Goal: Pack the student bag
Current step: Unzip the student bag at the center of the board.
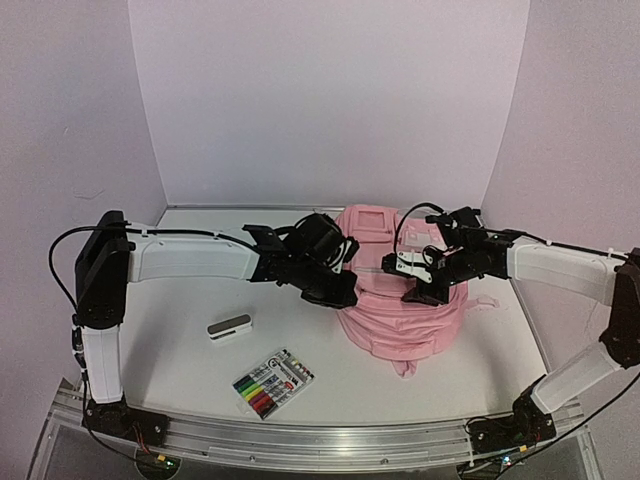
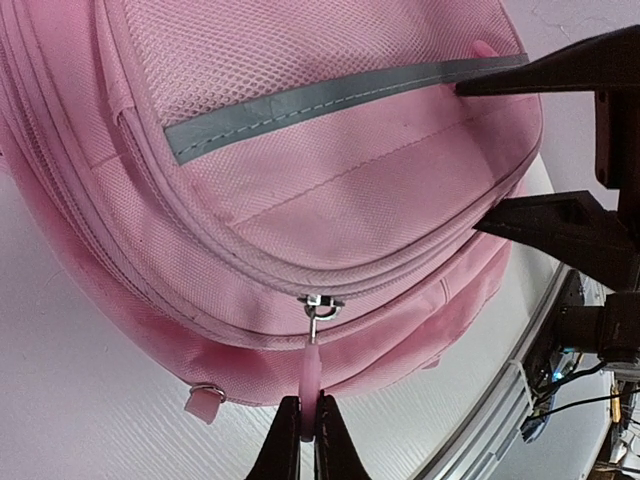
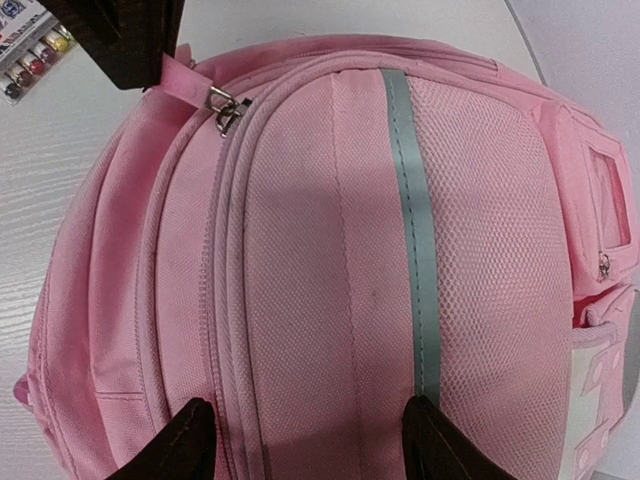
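Pink student bag (image 1: 400, 305) has zip-pull (image 2: 312, 362) in left hand (image 2: 308, 406).

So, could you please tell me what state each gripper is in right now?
Left gripper: shut on the student bag's zipper pull.
Right gripper: open over the bag.

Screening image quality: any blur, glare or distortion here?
Top external: even light, lavender cast, front rail bowed by the lens. Left wrist: student bag mesh crisp, left hand a dark silhouette. Right wrist: sharp, soft shadow mid-bag, right hand underexposed. No glare.
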{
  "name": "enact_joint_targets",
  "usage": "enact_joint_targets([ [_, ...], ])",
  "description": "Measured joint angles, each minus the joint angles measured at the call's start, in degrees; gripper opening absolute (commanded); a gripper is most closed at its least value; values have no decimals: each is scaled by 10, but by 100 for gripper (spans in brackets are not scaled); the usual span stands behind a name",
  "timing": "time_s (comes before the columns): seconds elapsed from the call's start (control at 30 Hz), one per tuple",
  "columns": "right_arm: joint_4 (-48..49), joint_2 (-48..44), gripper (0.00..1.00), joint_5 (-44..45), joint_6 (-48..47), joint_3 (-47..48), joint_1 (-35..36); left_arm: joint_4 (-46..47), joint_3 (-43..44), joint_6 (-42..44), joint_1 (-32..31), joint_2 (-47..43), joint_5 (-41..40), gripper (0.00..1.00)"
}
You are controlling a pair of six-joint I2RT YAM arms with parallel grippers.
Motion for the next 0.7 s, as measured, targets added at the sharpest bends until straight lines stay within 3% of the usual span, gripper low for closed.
enact_joint_targets([
  [0.1, -1, 0, 5, 7, -5, 0, 1, 1, -1, -1, 2, -1, -2, 0],
  [0.13, -3, -1, 0, 8, -3, 0, 3, 2, -3, -2, 3, -1, -4, 0],
  [0.53, 7, -62, 0, 17, 19, 0, 6, 36, -18, 2, 56, -18, -26, 0],
  [0.7, 6, -69, 0, 12, 39, 3, 6, 29, 25, 9, 73, 4, -23, 0],
])
